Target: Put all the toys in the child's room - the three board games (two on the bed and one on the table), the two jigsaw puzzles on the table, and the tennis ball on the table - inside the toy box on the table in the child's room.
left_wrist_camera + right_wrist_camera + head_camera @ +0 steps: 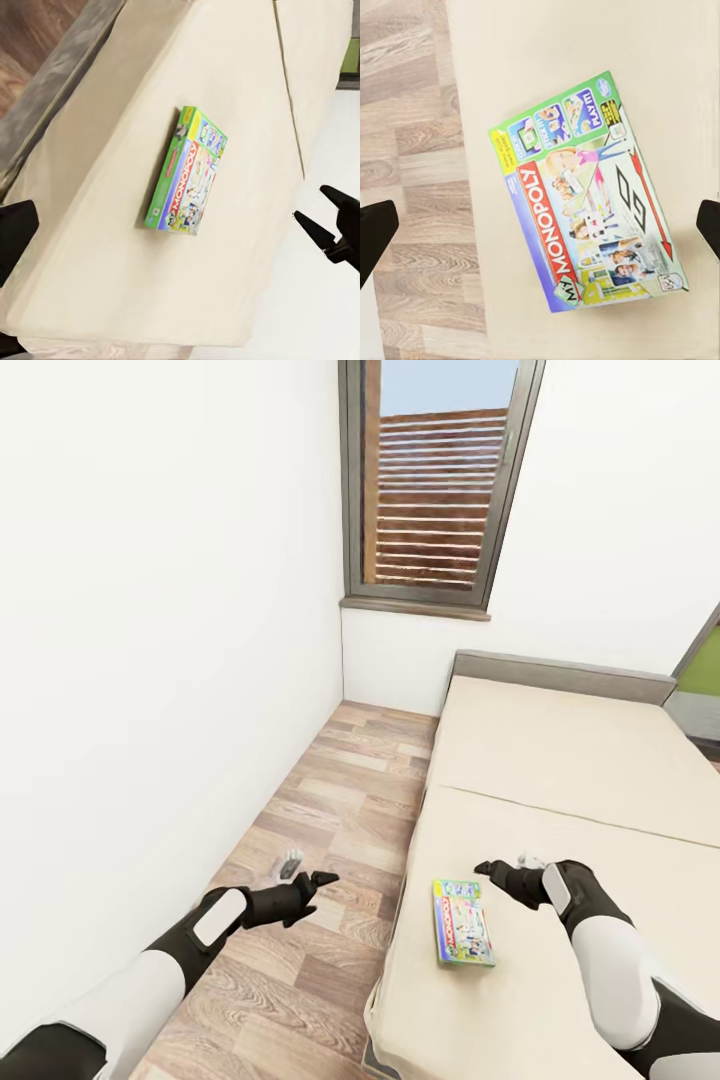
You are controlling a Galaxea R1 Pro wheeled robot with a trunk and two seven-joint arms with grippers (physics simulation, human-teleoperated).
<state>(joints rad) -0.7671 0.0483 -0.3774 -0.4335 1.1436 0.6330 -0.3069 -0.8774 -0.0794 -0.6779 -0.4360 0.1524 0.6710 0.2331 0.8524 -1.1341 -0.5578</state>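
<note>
Both arms reach forward in the head view, the left gripper out over the wood floor and the right gripper above the bed. One board game, a green-white "My Monopoly" box, lies flat on the bed close to its near edge, between the two arms and nearer the right one. From the right wrist view the box sits directly below, with the two fingertips spread wide at either side and nothing between them, so that claw is released and empty. The left claw is open and empty too; its fingers are spread apart with nothing between them.

I judge the step in hand to be fetching this game. Next, the right gripper should descend, straddle the box across its narrow side or at an edge, and close.
</note>
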